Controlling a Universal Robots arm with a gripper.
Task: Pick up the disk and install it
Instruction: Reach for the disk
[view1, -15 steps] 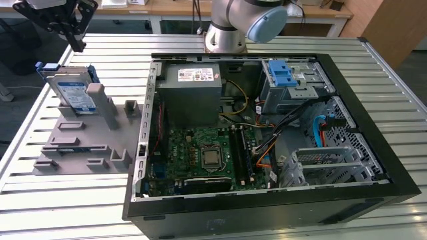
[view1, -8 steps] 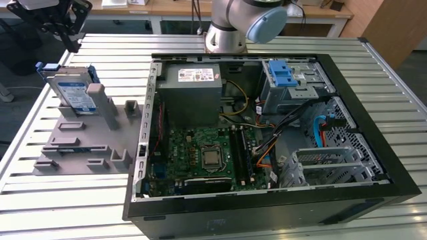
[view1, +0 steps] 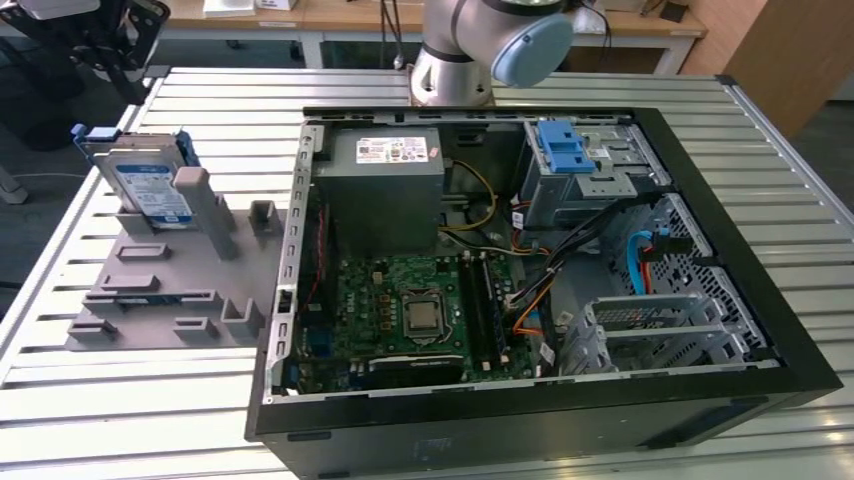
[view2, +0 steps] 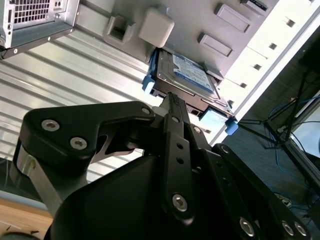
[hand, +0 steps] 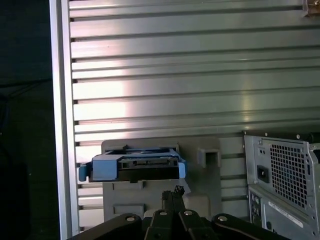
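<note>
- the disk (view1: 144, 185) (view2: 187, 77) (hand: 135, 167) stands on edge in the grey holder (view1: 174, 290), on the slatted table (view1: 134, 400), at the exterior view's left of the open computer case (view1: 787, 340).
- in both wrist views the gripper (view2: 171, 100) (hand: 173, 192) points at the disk, fingers pressed together, gripping nothing.

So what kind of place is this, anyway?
Most likely a robotics lab or test bench: a robot arm stands on a slatted metal table by an opened computer case, with the disk propped in a grey fixture and workbenches behind.
</note>
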